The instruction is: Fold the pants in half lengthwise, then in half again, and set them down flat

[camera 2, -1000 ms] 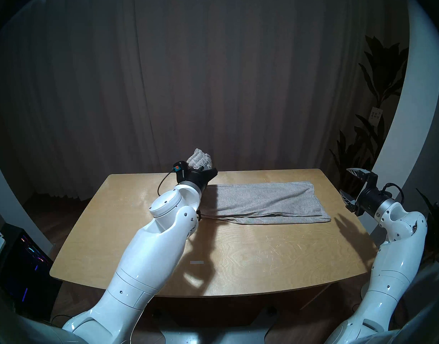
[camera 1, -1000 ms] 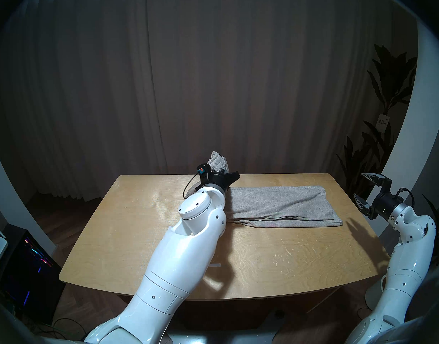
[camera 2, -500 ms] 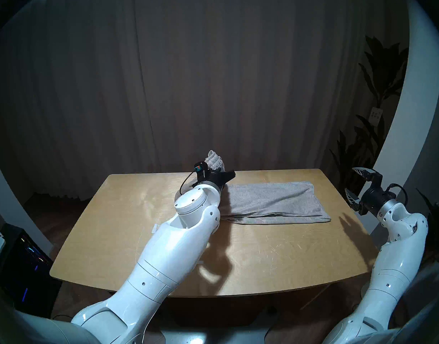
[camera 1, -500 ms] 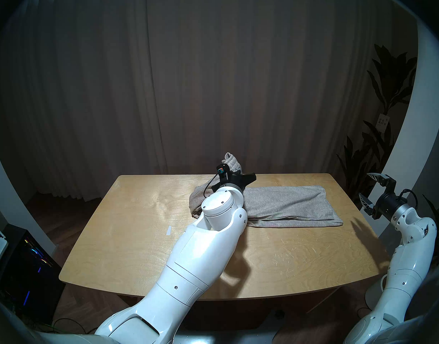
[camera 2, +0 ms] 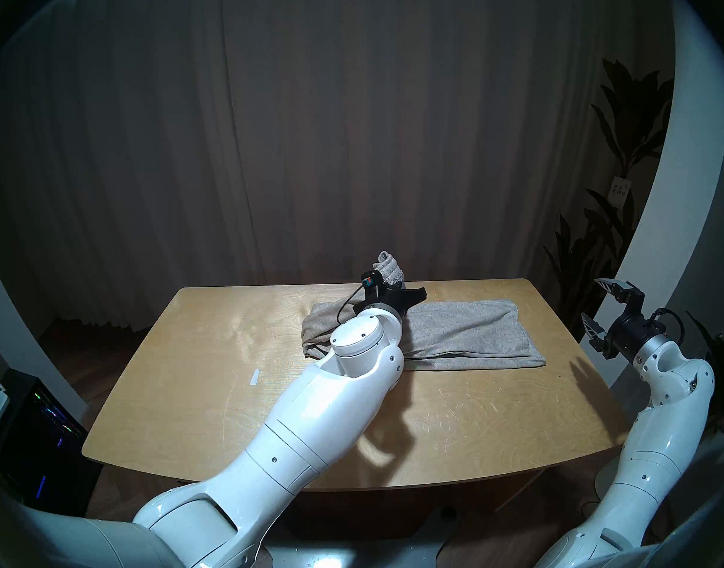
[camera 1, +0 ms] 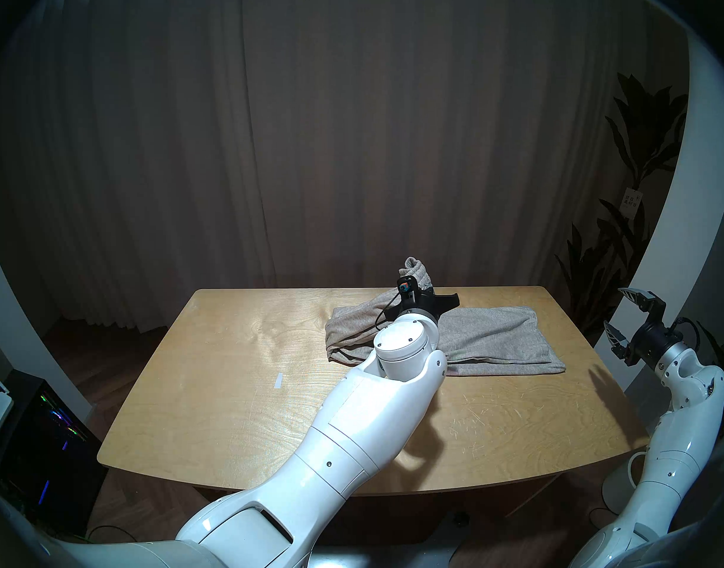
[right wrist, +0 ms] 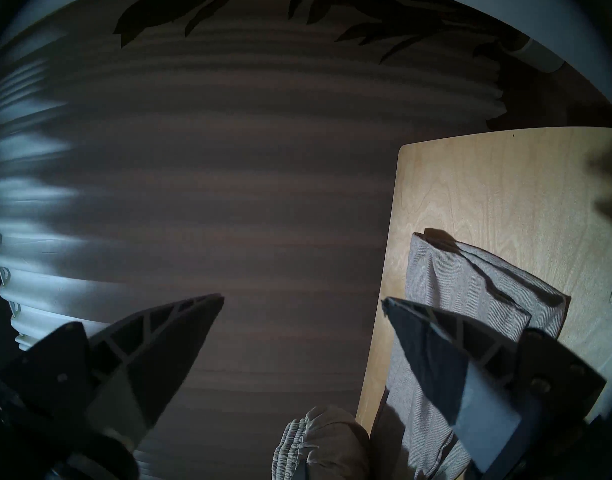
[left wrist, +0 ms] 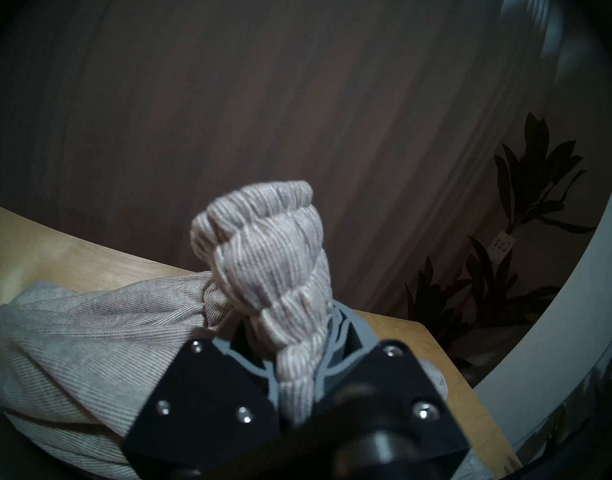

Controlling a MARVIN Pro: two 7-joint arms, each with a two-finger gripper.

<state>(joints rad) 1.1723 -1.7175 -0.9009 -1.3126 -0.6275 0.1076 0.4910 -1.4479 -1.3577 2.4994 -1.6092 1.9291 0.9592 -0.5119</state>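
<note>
Left arm carrying the waistband end rightward along the desk's far edge since the earlier frame.
The left gripper (left wrist: pixel 299 375) is pinched on the bunched waistband of the pants (camera 1: pixel 491 341), lifting it so the cloth doubles over the legs lying flat by the desk's (camera 1: pixel 229 411) far right corner; right gripper (camera 1: pixel 622 321) spread, empty, clear of the right edge. No containers on the desk.
</note>
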